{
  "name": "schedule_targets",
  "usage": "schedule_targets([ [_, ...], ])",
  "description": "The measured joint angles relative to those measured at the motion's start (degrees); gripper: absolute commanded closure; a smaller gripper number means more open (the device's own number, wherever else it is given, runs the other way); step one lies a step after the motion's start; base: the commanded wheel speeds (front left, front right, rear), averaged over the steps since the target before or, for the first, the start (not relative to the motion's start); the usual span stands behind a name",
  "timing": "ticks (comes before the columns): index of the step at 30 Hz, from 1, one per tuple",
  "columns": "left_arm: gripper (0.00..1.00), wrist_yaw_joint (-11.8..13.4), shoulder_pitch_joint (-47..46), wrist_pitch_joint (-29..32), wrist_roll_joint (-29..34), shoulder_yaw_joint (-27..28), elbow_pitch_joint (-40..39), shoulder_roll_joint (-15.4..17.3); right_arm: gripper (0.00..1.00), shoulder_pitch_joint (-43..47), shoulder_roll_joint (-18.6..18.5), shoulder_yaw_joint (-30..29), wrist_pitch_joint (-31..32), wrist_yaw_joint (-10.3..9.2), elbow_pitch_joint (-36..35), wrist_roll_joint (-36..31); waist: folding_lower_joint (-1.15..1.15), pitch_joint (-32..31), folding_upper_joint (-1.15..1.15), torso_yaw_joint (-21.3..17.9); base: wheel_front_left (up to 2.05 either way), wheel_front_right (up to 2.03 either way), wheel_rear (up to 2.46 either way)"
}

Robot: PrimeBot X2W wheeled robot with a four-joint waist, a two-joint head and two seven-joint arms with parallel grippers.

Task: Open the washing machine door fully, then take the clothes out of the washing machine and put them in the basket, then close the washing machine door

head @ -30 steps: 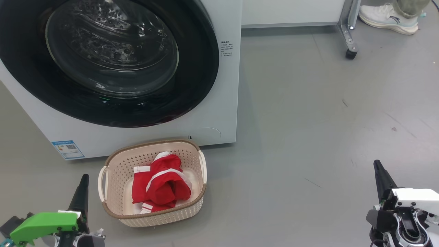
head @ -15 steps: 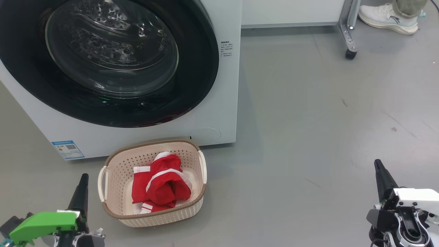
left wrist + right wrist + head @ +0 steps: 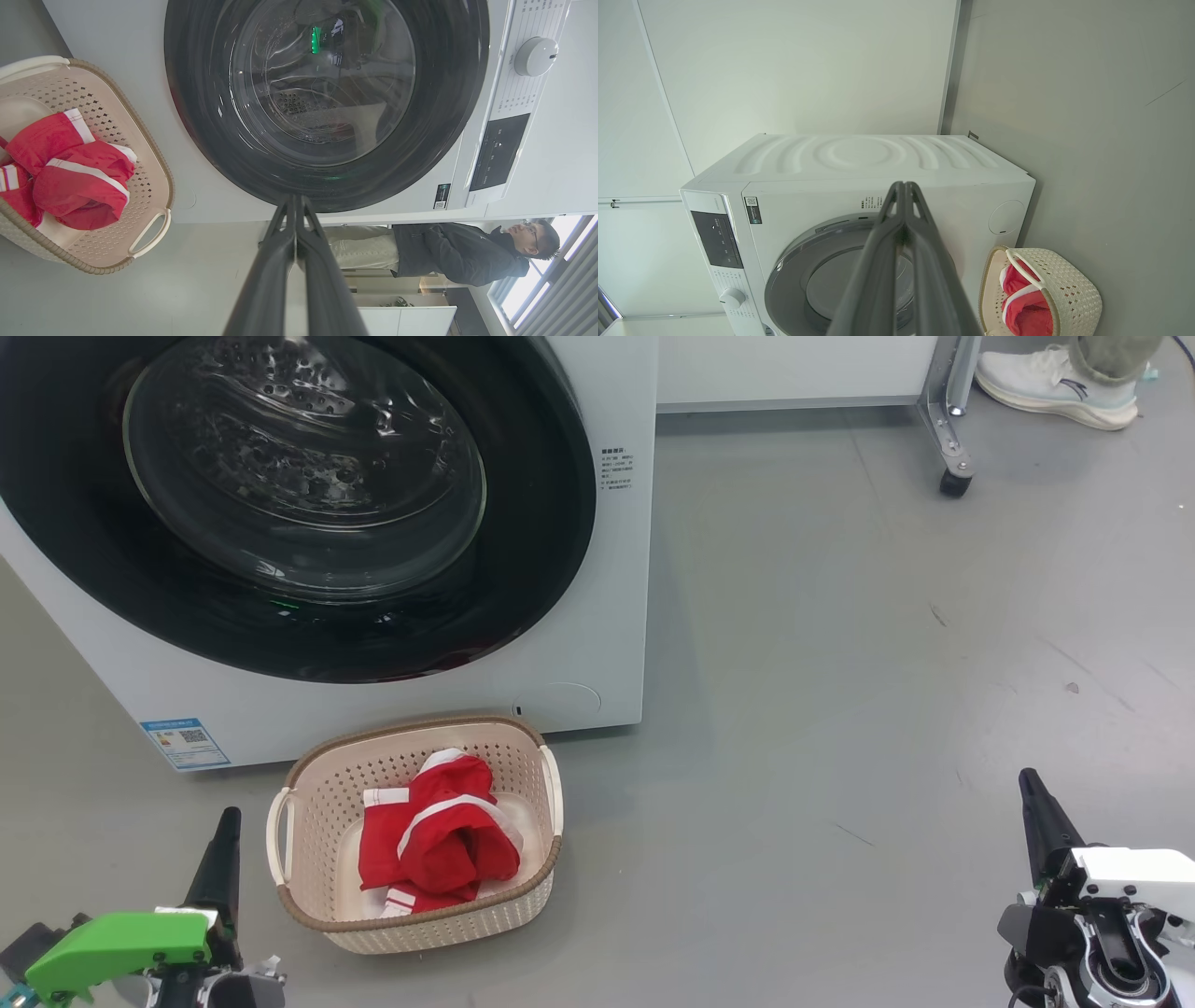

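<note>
clothes (image 3: 437, 840), red with white stripes, lie bunched inside the basket (image 3: 331, 793), which stands on the grey floor (image 3: 840, 663) just in front of the washing machine (image 3: 616, 616), at about 7 o'clock in the head view. the washing machine door (image 3: 532, 579) sits closed flush against the white front at 10 o'clock (the drum shows dimly through its glass). left hand (image 3: 228, 819) hovers at 8 o'clock, just beside the basket's near handle, fingers pressed together and holding nothing. right hand (image 3: 1029, 782) hovers at 4 o'clock over the floor, well apart from the basket, fingers likewise pressed together and empty. a person's white shoe (image 3: 1055, 383) rests on the floor at 1 o'clock, near a metal leg (image 3: 950, 429) with a castor.
</note>
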Motion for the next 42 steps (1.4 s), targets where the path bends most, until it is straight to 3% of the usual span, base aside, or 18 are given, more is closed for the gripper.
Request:
schedule_targets([
  [42,1.00,0.0,0.0,0.0,0.0,0.0,-0.2,0.0,1.00,0.0,0.0,0.0,0.0,0.00,-0.2,0.0,0.00,0.0,0.00,0.0,0.00,0.00,0.00],
])
